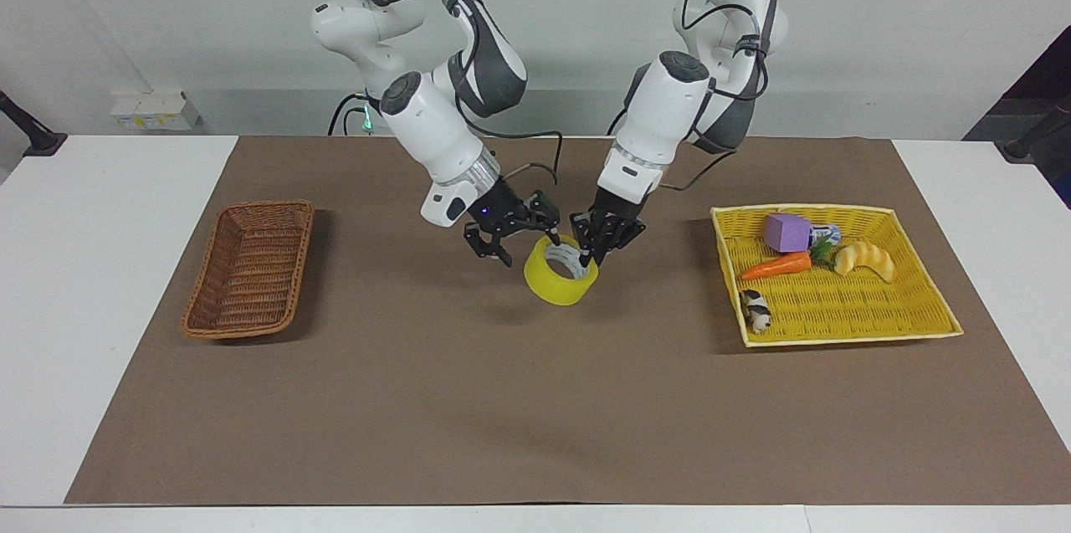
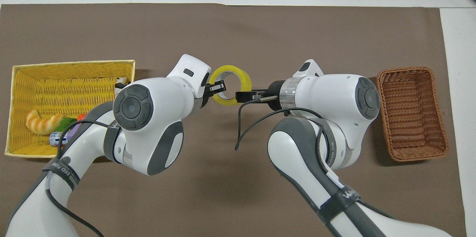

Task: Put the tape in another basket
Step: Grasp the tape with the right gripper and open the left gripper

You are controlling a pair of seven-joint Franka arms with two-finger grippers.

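The tape point(image 1: 552, 289) is a yellow roll with a pale core, held in the air over the middle of the brown mat. My left gripper point(image 1: 588, 253) is shut on its rim at the side toward the yellow tray; it also shows in the overhead view point(image 2: 219, 87). My right gripper point(image 1: 529, 247) is open, with its fingers at the roll's other rim point(image 2: 241, 96). I cannot tell whether they touch the tape point(image 2: 238, 71). The brown wicker basket point(image 1: 251, 265) is empty at the right arm's end of the table point(image 2: 411, 112).
A yellow woven tray point(image 1: 837, 299) at the left arm's end holds a purple block point(image 1: 785, 232), a toy carrot point(image 1: 774, 267), a croissant toy point(image 1: 866, 258) and a small black-and-white toy point(image 1: 757, 310). The tray also shows in the overhead view point(image 2: 67, 84).
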